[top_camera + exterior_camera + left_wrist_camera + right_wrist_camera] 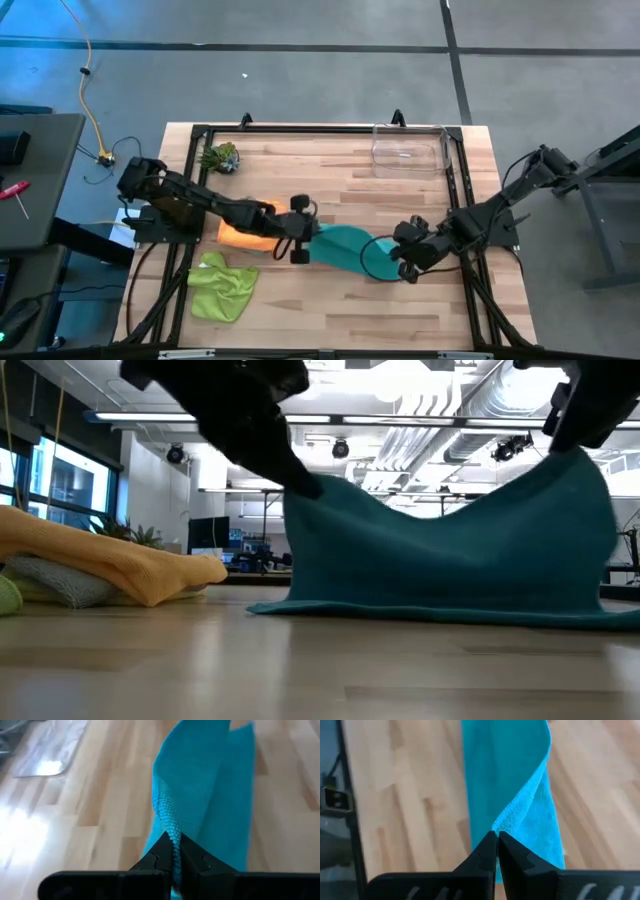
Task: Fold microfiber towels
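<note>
A teal microfiber towel (345,248) is held up between my two grippers near the table's middle. Its top edge sags between them, and its lower edge (440,610) lies on the wood. My left gripper (302,243) is shut on the towel's left upper end, my right gripper (402,262) on its right upper end. At the left, an orange towel (245,235) lies on a grey one (60,585). A lime green towel (222,285) lies crumpled nearer the front edge. My left gripper pinches the teal towel's upper edge (170,820) at its left end between its two fingers, slanting down from the table's left. The cloth hangs below the fingers. My right gripper pinches the upper edge at the right end (512,817) between its two fingers, slanting down from the right. The cloth hangs below it, slack between the two holds.
A clear plastic bin (408,150) stands at the far right of the table. A small green spiky plant (220,157) sits at the far left. Black frame rails (190,190) run along the table's left and right sides. Bare wood lies in front of the teal towel.
</note>
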Available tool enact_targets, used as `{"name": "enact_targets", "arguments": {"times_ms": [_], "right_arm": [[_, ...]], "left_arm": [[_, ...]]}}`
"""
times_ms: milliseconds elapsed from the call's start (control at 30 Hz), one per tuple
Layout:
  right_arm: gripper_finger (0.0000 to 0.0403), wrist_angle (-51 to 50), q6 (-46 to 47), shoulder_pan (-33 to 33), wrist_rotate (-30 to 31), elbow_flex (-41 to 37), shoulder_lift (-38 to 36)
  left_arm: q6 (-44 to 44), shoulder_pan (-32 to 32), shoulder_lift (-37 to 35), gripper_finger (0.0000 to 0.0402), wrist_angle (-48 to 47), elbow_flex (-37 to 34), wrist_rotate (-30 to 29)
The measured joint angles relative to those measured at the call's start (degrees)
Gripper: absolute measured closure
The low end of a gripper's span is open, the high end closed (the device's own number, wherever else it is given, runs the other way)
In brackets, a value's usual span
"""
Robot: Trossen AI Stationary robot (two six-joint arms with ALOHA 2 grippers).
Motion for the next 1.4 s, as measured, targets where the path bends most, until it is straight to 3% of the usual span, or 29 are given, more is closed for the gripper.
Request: {"name": "enact_targets", "arguments": {"times_ms": [233, 633, 933, 1100, 1267, 1400], "right_arm": [[0.0403, 1.4, -0.6, 2.6, -2.3, 0.0, 3.9], [0.0403, 1.2, 2.4, 3.5, -1.8, 0.0, 6.3], [0.0403, -0.2, 0.7, 3.5, -1.0, 0.0, 6.0], [0.0403, -4.3, -0.3, 3.4, -0.5, 1.5, 6.0], [0.0403, -10.5, -0.4, 3.4, 2.6, 3.2, 5.9], [0.0403, -14.8, -0.3, 3.3, 4.5, 3.4, 5.9]], "left_arm": [[4.8, -3.3, 0.3, 0.0401, -0.1, -0.3, 0.6], [3.6, -3.3, 0.4, 0.039, -0.3, -0.3, 0.0], [0.7, -2.1, 0.4, 0.0366, -0.1, -0.3, -4.1], [0.6, -1.6, 0.4, 0.0371, 0.4, -0.3, -3.8], [3.9, -0.7, 0.4, 0.0397, 3.5, -0.3, -4.0], [7.8, 1.1, 0.4, 0.0395, 5.8, -0.3, -4.3]]}}
